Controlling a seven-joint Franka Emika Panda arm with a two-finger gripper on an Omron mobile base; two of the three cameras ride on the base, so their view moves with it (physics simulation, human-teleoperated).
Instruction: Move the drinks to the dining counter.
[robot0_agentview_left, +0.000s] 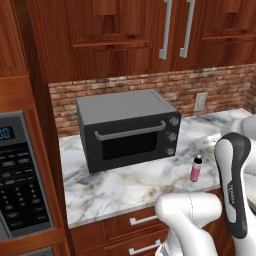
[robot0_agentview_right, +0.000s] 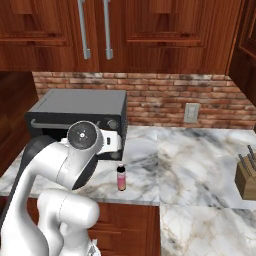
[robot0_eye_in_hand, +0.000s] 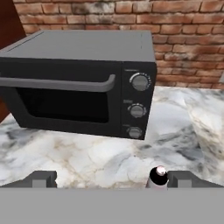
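One slim pink bottle with a black cap (robot0_agentview_left: 196, 169) stands upright on the brick-backed marble counter (robot0_agentview_left: 125, 187), just right of the black toaster oven (robot0_agentview_left: 127, 129). Seemingly just below the wide-open gripper (robot0_eye_in_hand: 111, 178), it sits nearer the right fingertip (robot0_eye_in_hand: 183, 178).

Black toaster oven (robot0_eye_in_hand: 78, 83) on marble desk (robot0_eye_in_hand: 87, 153), brick wall (robot0_eye_in_hand: 175, 26) behind. Bottle's black cap (robot0_eye_in_hand: 158, 175) beside right fingertip (robot0_eye_in_hand: 183, 178); end effector (robot0_eye_in_hand: 111, 180) jaws wide.
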